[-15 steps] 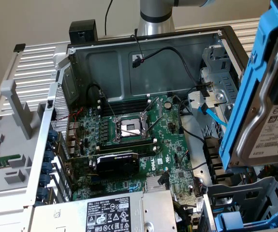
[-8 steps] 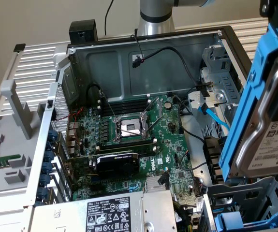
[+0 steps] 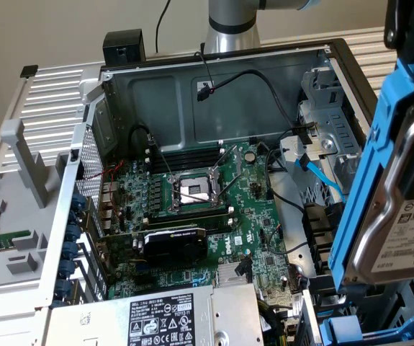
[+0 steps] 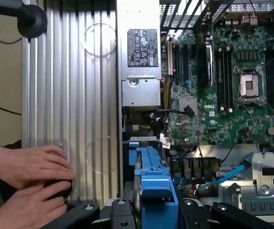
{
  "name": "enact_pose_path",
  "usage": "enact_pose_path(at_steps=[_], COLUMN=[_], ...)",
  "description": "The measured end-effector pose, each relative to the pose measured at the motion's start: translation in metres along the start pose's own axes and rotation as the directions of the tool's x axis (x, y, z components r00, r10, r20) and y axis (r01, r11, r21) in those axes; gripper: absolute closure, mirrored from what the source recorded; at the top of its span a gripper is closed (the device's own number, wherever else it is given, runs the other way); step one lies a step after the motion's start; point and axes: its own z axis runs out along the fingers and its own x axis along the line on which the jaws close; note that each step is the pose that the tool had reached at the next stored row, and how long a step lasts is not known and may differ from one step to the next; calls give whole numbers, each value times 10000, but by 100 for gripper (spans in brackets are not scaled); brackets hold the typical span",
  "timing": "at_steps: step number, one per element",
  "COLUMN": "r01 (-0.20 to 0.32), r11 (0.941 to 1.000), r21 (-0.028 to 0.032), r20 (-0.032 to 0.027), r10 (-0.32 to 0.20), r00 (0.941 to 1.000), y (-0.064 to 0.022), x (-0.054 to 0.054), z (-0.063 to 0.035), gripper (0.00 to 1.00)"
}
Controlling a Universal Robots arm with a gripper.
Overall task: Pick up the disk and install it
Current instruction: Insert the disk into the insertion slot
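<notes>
The disk (image 3: 397, 234), silver-grey metal with a white label, hangs upright at the exterior view's right, above the open computer case (image 3: 214, 94). Its bright blue carrier (image 3: 379, 144) frames it. In the wrist view the disk (image 4: 148, 183) appears edge-on, and my gripper (image 4: 151, 210) is shut on it, one black finger on each side of the blue plastic. Below the disk lies the case's drive-bay area (image 4: 194, 167), beside the motherboard.
The motherboard (image 3: 207, 194) fills the case floor. The grey power-supply box (image 3: 171, 317) with its sticker sits at the near end. A blue cable (image 3: 322, 180) runs by the bays, next to another blue carrier (image 3: 358, 331). A person's hands (image 4: 27, 181) rest on the ribbed metal panel (image 4: 70, 95) outside the case.
</notes>
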Motion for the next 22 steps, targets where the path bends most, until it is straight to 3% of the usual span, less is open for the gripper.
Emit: enact_pose_path(at_steps=[12, 22], r01=[-2, -3], r11=[10000, 10000], r21=[1, 2], r20=[-28, -65], r10=[2, 3], r00=[10000, 10000], y=[-9, -14], x=[-6, -73], z=[207, 361], gripper=[63, 63])
